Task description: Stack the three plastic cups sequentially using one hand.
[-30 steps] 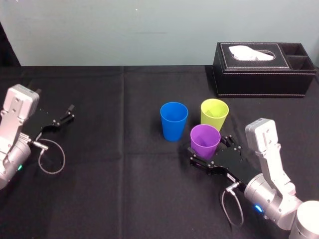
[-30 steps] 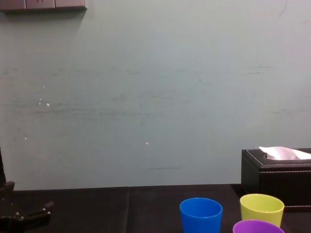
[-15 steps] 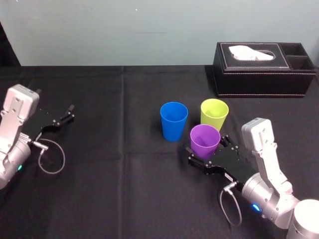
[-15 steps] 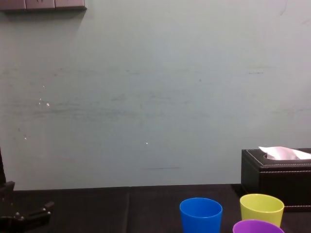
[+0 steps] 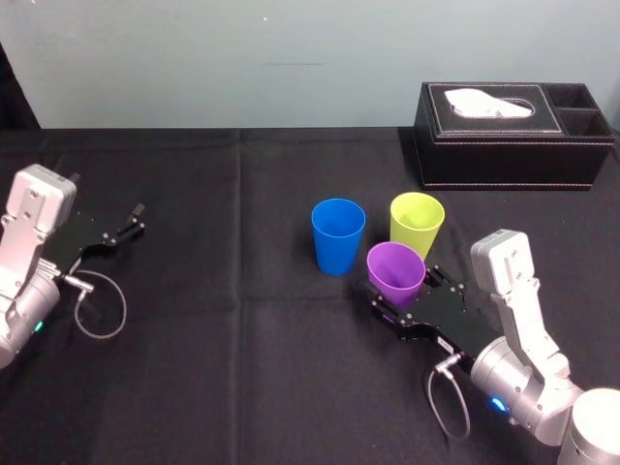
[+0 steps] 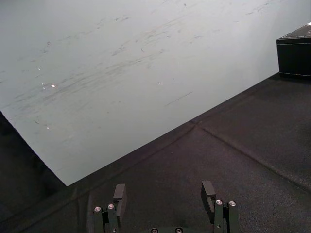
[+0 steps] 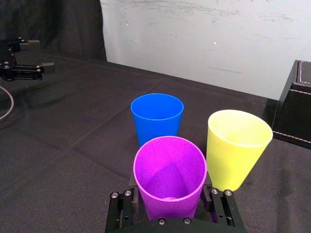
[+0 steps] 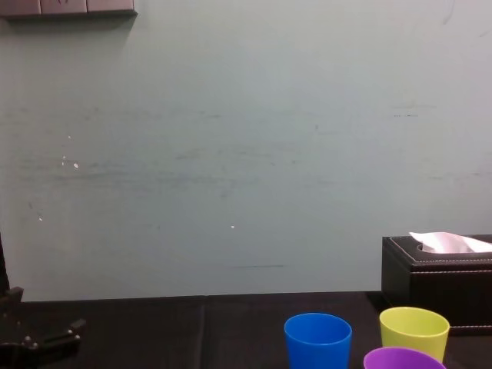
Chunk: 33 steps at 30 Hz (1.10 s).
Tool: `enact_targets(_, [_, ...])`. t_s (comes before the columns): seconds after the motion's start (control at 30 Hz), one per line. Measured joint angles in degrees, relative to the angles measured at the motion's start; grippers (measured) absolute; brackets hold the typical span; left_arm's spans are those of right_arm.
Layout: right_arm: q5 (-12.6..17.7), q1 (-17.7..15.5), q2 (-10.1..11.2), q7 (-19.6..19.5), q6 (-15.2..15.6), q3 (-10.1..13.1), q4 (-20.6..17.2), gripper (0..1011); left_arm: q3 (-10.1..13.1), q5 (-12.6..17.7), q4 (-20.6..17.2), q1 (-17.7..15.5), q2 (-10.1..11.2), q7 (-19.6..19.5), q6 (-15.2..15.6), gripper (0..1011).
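Worktop (image 5: 242, 368) under black cloth, fold creases running across it. Upright near centre: blue cup (image 5: 338, 235), with yellow-green cup (image 5: 417, 221) close on its right, not touching. Purple cup (image 5: 394, 273) in front of both, tilted; base contact with cloth unclear. Black tissue box (image 5: 513, 136) far right, by the wall.

blue cup (image 8: 317, 342) centre | yellow-green cup (image 8: 413, 332) right of it | purple cup (image 8: 403, 360) nearest, at bottom edge | tissue box (image 8: 434, 280) behind

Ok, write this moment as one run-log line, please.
right gripper: shut on purple cup, cup slightly tilted | blue cup, yellow-green cup: upright, apart, unstacked | left gripper: open, idle at far left
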Motion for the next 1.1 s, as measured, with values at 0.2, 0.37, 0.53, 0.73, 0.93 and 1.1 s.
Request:
enact_targets(0.2, [0.04,-0.21,0.0,0.23,-0.04,0.43,-0.52,724,0.0,0.0,0.0,0.0,0.0,0.0,0.0,1011])
enact_targets(0.37, [0.59,-0.84,0.47,2.0,1.39,1.97,-3.85,723,0.0,0.0,0.0,0.0,0.0,0.0,0.01,1012])
enact_targets(0.53, [1.75,-1.17,1.22,4.18,4.09,3.21,-6.93,723,0.0,0.0,0.0,0.0,0.0,0.0,0.0,1011])
enact_targets(0.73, [3.83,-0.31,2.04,6.59,7.33,4.21,-10.33,724,0.0,0.0,0.0,0.0,0.0,0.0,0.0,1011])
enact_targets(0.93, [5.03,3.32,2.44,8.03,10.08,3.49,-11.48,724,0.0,0.0,0.0,0.0,0.0,0.0,0.01,1011])
enact_targets(1.1, [5.46,6.75,2.43,8.6,11.37,2.4,-10.24,723,0.0,0.0,0.0,0.0,0.0,0.0,0.0,1012])
